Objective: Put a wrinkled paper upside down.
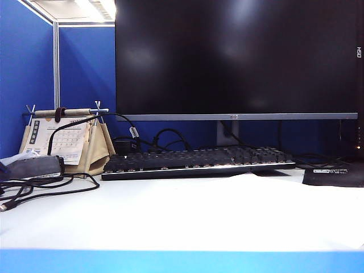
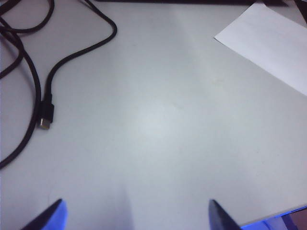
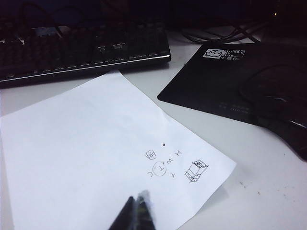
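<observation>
Two grippers wait above my desk. The left gripper (image 2: 136,218) stands released over bare table; the right gripper (image 3: 136,211), clenched and empty, hovers over the wrinkled paper (image 3: 96,148), which lies marks-up at 6 o'clock of the keyboard (image 3: 81,50), so I judge flipping not begun.

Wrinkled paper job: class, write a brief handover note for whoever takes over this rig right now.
Left end effector: open, empty, over bare table beside a loose black cable.
Right end effector: shut, empty, above the wrinkled paper.
Paper: flat on the table before the keyboard, next to the black mouse pad, drawn side up.
Done: nothing.
Left: grasp the sheet and turn it over.
</observation>
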Available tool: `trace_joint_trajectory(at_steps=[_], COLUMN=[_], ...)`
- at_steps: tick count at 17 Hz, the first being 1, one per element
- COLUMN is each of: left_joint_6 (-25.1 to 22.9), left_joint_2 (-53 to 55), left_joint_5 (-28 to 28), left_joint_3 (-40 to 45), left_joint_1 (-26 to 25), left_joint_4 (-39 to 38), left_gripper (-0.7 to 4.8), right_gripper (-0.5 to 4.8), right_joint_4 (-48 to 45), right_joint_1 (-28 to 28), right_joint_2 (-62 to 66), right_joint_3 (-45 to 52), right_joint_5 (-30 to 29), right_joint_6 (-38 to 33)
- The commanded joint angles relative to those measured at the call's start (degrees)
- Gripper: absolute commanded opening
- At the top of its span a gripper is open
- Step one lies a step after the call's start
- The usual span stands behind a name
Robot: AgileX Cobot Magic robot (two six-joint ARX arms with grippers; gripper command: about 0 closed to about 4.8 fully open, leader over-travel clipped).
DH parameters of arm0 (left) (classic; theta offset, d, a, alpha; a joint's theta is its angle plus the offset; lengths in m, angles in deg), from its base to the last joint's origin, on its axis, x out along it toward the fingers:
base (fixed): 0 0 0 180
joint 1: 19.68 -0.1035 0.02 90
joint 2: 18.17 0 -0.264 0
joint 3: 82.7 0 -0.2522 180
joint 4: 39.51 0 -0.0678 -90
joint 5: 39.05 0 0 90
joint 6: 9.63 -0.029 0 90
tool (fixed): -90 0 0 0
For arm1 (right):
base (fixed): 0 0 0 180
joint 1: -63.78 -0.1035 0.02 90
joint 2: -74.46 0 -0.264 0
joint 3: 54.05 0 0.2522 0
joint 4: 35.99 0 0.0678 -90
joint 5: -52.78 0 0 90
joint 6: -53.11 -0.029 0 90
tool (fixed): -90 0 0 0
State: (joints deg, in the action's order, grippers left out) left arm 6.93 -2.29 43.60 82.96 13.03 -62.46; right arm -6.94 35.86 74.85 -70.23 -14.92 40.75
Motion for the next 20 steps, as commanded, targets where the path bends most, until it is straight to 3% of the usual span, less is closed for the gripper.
trace_joint_trajectory(at_steps=[1,5,7,9,11,12,14,16,18,20], left_joint_6=[1.11,2.10,2.05,-2.40,-3.15,-3.89,-5.66,-5.66,-6.67,-8.66], left_joint_2=[0.02,0.02,0.02,0.04,0.15,0.24,2.91,9.68,19.67,31.12], left_joint_5=[0.13,6.91,15.04,21.81,17.84,13.62,11.47,12.55,16.98,22.40], left_joint_3=[0.00,-0.02,-0.26,-3.28,-9.01,-12.61,-19.17,-25.20,-31.54,-38.88], left_joint_1=[-0.02,-0.02,-0.02,-0.02,-0.02,-0.02,-0.04,-0.04,-0.04,0.00], left_joint_4=[3.04,7.74,9.99,8.15,2.58,-0.17,-2.08,-4.17,-8.68,-13.11], left_gripper=[3.87,3.87,3.87,4.01,4.03,4.04,4.04,4.04,4.04,4.04], right_gripper=[-0.01,0.00,0.00,0.00,0.05,0.31,0.93,0.95,0.95,1.00], right_joint_4=[-0.26,-0.37,-1.05,-6.54,-10.95,-11.28,-11.34,-12.46,-12.50,-7.74], right_joint_1=[-0.07,-0.07,-0.07,-0.07,-0.07,0.02,0.24,1.31,4.72,12.31], right_joint_2=[0.07,0.07,0.07,0.04,0.07,0.33,2.23,6.91,13.64,22.60], right_joint_3=[0.28,0.28,0.28,0.26,-0.76,-3.06,-8.17,-14.86,-21.75,-29.79], right_joint_5=[-0.17,-0.94,-4.42,-8.94,-9.14,-5.07,1.79,5.14,6.03,-1.14], right_joint_6=[-0.02,-0.04,-0.04,-0.02,0.07,1.36,7.08,12.92,13.62,14.27])
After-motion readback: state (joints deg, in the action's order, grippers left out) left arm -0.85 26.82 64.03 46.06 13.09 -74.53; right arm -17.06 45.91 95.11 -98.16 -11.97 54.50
